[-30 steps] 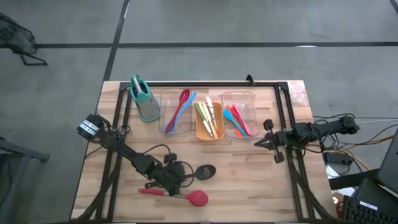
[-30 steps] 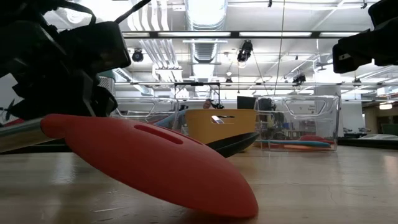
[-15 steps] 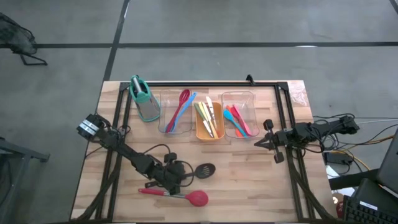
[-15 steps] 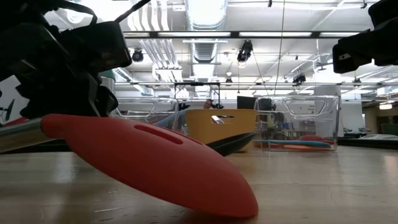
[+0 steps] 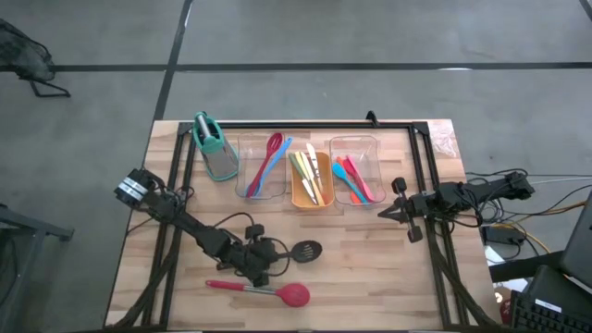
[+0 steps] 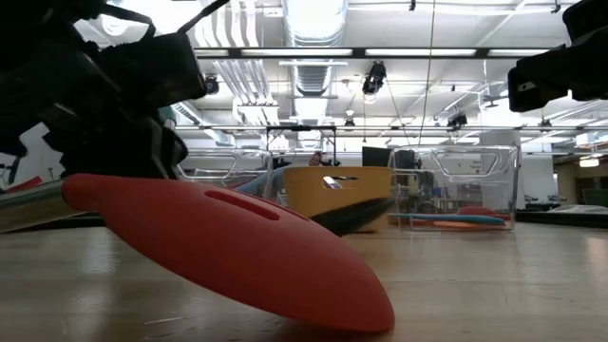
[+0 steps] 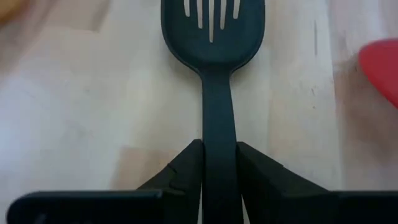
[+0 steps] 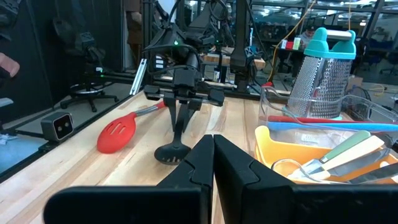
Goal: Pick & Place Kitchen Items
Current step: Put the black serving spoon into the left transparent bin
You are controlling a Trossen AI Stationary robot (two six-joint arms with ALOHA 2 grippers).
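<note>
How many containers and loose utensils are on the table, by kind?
Clear rectangular plastic trays: 2
Orange rectangular tray: 1
Teal-and-grey upright grater: 1
Black slotted spoon, loose on the wood: 1
Red slotted spoon, loose on the wood: 1
Total: 6

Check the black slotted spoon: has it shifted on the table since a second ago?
Yes, slightly. In the high view the black slotted spoon has edged away from the red spoon, toward the orange tray, with the left gripper on its handle.

Bright, even light from ceiling fixtures; soft shadows on the surface; the near red spoon looms blurred
</note>
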